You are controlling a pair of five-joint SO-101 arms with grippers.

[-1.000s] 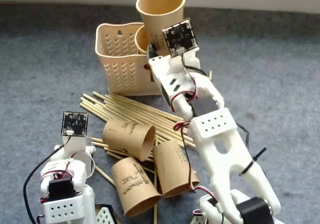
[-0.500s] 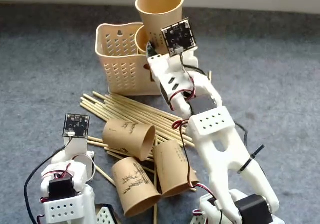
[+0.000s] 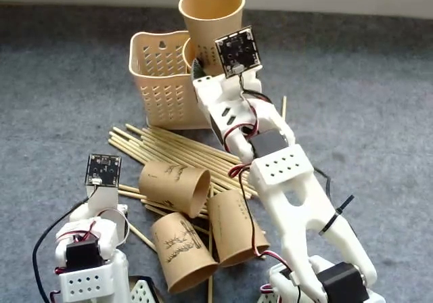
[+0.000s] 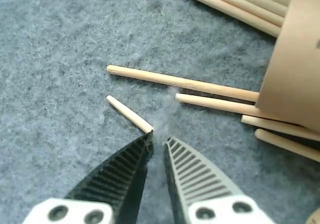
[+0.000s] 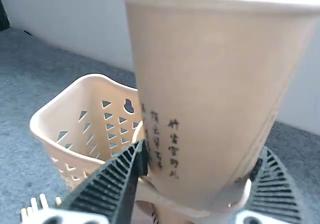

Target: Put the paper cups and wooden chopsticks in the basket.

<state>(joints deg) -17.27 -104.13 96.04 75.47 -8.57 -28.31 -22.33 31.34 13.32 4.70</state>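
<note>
Right tool (image 5: 202, 156) opened around tan paper cup (image 3: 211, 12) over beige perforated plastic basket (image 3: 159, 80) | one cup (image 3: 191, 51) apparently inside | three cups (image 3: 174, 187), wooden chopsticks (image 3: 183, 151) lay on table (image 3: 379, 113), pending | left tool (image 4: 159, 139) barely parted, empty

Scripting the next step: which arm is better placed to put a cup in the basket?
Right: the right gripper is releasing a paper cup upright above the basket; the left gripper hovers empty by chopsticks.

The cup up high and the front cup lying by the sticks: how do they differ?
The high cup stands upright; the front cup lies on its side. The high cup is raised by the basket, between the right arm's opening fingers; the front cup rests on the carpet, untouched. Both are tan paper with dark print.
</note>
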